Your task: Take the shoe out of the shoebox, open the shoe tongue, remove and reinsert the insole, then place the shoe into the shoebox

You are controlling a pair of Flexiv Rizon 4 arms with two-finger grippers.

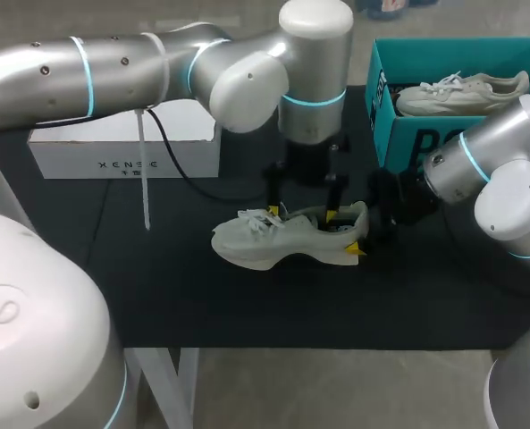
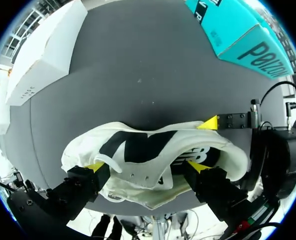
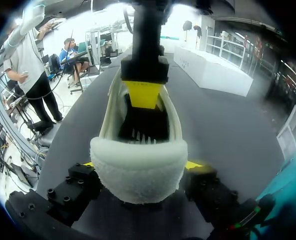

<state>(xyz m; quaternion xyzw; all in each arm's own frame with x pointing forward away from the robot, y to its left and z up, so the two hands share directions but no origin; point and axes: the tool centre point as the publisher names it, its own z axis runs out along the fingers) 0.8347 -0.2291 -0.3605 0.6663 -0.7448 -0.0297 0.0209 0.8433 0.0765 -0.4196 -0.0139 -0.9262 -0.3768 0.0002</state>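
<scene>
A white shoe (image 1: pixel 273 239) stands upright in the middle of the black table, toe to the left. My left gripper (image 1: pixel 301 213) hangs over it, open wide. One of its fingers (image 3: pixel 143 93) reaches into the shoe's mouth behind the tongue; the other stands by the laces. In the left wrist view the shoe (image 2: pixel 138 160) spans the gap between both yellow tips of the left gripper (image 2: pixel 146 167). My right gripper (image 1: pixel 361 237) is shut on the padded heel (image 3: pixel 138 170), with a finger on each side of it. The teal shoebox (image 1: pixel 408 143) stands at the back right.
A second white shoe (image 1: pixel 461 92) lies inside the shoebox. A long white box (image 1: pixel 126 147) sits at the back left, with a black cable and a white strap hanging in front of it. The table's front edge runs just below the shoe.
</scene>
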